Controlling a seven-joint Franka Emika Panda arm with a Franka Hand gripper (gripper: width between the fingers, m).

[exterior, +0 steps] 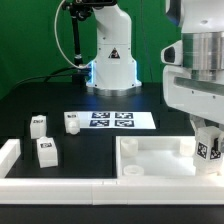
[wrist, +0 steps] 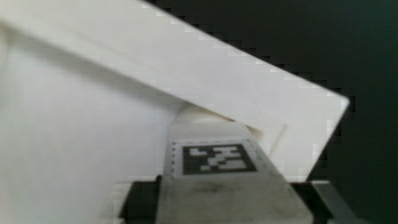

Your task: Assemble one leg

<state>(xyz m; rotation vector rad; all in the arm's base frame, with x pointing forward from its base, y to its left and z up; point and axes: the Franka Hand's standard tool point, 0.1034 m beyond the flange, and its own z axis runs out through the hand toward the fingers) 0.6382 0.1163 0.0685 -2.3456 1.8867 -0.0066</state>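
Note:
My gripper is shut on a white tagged leg and holds it upright over the right corner of the large white square panel. In the wrist view the leg sits between my dark fingers, its tag facing the camera, just above the panel's corner. Three more legs lie on the table at the exterior view's left. A small round white knob is the end of one of them.
The marker board lies flat mid-table. A white rail runs along the front and left edge. The arm's base stands at the back.

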